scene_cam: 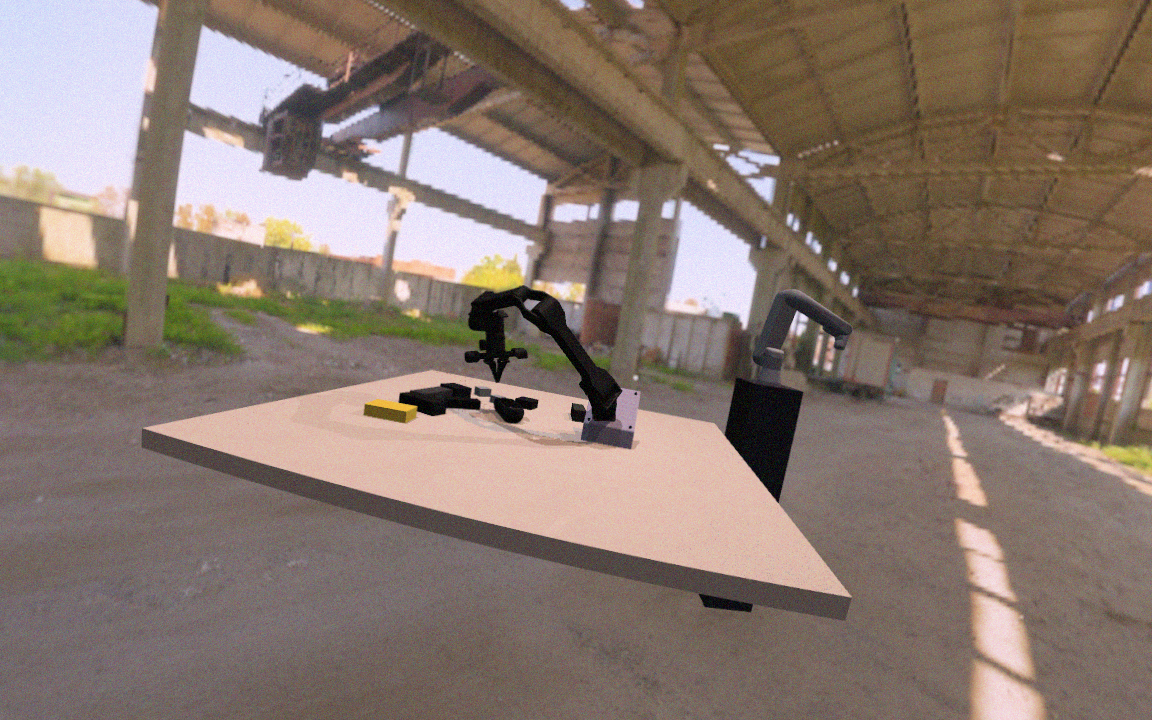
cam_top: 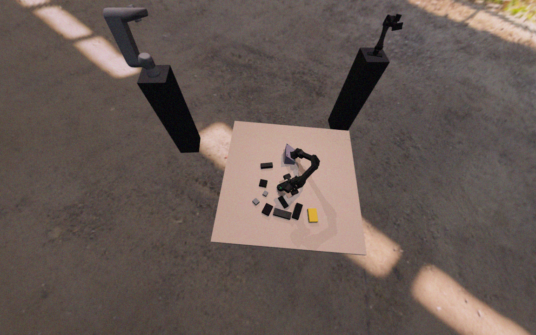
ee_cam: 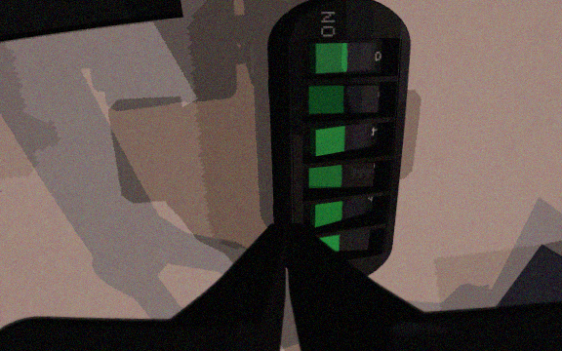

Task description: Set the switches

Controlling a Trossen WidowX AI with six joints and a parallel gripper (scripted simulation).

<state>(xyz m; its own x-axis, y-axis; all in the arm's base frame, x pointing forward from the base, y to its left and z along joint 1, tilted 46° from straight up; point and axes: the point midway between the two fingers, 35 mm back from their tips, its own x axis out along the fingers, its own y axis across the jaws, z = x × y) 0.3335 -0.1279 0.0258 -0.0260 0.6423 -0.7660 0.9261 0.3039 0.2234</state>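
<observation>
The dark grey controller unit [ee_cam: 286, 146] [cam_top: 281, 189] [scene_cam: 508, 411] sits flat on its base on the bench [cam_top: 332, 175] [scene_cam: 473, 483] [ee_cam: 481, 146]. In the wrist view its six rocker switches run in a column, with the green ends on the left under the printed "ON" and the dark ends on the right. The label underneath is hidden. My gripper [ee_cam: 285, 236] [cam_top: 286, 182] [scene_cam: 495, 368] is shut and empty. It hangs above the unit's near end, clear of the switches, just left of the nearest switch [ee_cam: 332, 242].
A yellow block [cam_top: 312, 215] [scene_cam: 389, 410] and several black modules [cam_top: 282, 213] [cam_top: 297, 211] [cam_top: 263, 183] lie around the unit, with small grey parts [cam_top: 256, 201]. The arm's base [cam_top: 289, 155] [scene_cam: 611, 420] stands behind it. Two black pillars [cam_top: 169, 108] [cam_top: 357, 89] flank the bench's far side.
</observation>
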